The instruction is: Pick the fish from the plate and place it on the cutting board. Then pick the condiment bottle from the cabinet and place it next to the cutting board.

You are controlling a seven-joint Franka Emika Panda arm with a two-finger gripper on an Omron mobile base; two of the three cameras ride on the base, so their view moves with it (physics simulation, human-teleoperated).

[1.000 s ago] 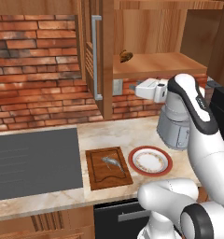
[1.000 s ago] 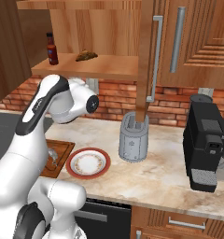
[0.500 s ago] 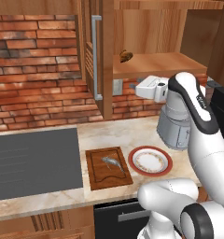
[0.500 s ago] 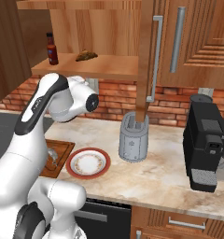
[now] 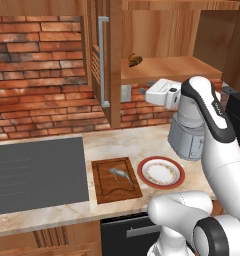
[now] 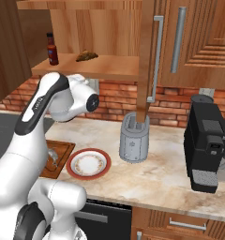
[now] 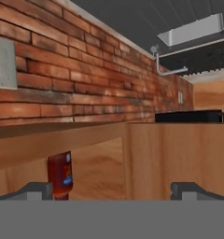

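The silver-grey fish lies on the dark brown cutting board. Right of the board, the red-rimmed plate is bare. In the open cabinet, the dark red condiment bottle stands at the shelf's left end. My gripper hovers just below the shelf's front edge, open and empty. The hand view is rolled over; in it the condiment bottle sits close to one of the fingertips, with my gripper spread wide.
A small brown lump sits on the same shelf. The cabinet door with a silver bar handle stands open at the left. A grey toaster is behind the plate, a black coffee machine is at the right, and a grey stovetop is at the left.
The hand has crept slightly upward toward the shelf edge. The jaws stay open, and the fish, plate and bottle have not moved.
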